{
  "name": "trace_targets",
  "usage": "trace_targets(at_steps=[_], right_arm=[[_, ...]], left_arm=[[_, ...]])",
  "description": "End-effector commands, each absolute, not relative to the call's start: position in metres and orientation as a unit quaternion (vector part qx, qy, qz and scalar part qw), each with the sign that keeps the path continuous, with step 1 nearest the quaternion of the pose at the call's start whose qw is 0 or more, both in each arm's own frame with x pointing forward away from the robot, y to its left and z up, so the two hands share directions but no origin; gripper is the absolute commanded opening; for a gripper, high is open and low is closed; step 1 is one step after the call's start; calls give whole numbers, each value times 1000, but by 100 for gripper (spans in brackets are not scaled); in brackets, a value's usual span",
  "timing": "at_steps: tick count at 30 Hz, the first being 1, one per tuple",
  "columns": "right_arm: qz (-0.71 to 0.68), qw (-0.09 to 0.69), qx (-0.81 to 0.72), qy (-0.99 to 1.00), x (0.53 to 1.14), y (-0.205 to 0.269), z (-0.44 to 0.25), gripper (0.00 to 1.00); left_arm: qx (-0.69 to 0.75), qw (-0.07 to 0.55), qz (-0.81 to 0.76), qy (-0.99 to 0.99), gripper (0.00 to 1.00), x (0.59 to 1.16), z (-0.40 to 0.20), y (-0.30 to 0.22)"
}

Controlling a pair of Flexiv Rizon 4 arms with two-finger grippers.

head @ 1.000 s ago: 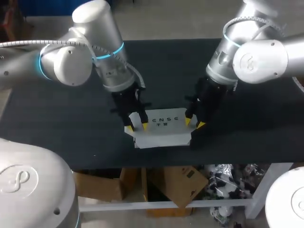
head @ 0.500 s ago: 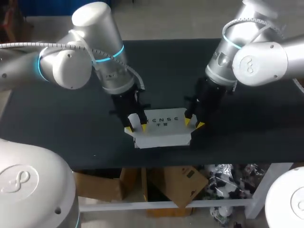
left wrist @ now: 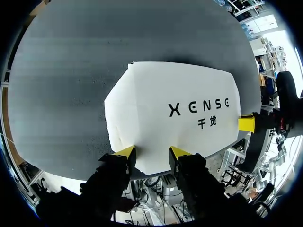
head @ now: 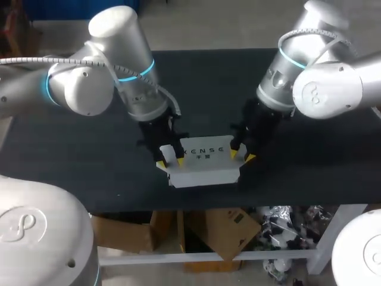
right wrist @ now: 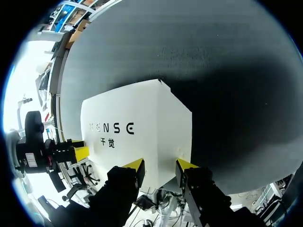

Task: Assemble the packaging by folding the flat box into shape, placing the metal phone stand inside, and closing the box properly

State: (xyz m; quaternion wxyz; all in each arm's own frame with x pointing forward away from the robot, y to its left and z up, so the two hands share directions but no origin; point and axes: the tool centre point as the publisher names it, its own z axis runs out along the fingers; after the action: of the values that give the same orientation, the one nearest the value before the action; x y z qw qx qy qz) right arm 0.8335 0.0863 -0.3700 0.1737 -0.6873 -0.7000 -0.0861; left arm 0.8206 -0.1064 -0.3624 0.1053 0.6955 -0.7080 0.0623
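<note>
Two grippers flank a white printed box point(head: 202, 161), which lies low in the middle of the frame near the front edge of the dark table point(head: 71, 149). The left gripper point(head: 171, 159) stands at the box's left end and the right gripper point(head: 242, 156) at its right end. Each gripper's fingers are moderately parted, with the box's end edge showing in the gap between the yellow tips.

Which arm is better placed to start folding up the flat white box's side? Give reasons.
Probably left: the left gripper straddles a raised flap of the box; the right gripper sits at its other end.
</note>
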Motion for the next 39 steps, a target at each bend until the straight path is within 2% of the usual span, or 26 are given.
trace_targets(at_steps=[1, 39], right_arm=[[-96, 170, -683, -703, 832, 85, -375, 45], [-136, 159, -672, -710, 843, 85, -382, 44]], left_arm=[[695, 104, 64, -708, 46, 821, -366, -109], [713, 65, 111, -690, 47, 821, -368, -104]])
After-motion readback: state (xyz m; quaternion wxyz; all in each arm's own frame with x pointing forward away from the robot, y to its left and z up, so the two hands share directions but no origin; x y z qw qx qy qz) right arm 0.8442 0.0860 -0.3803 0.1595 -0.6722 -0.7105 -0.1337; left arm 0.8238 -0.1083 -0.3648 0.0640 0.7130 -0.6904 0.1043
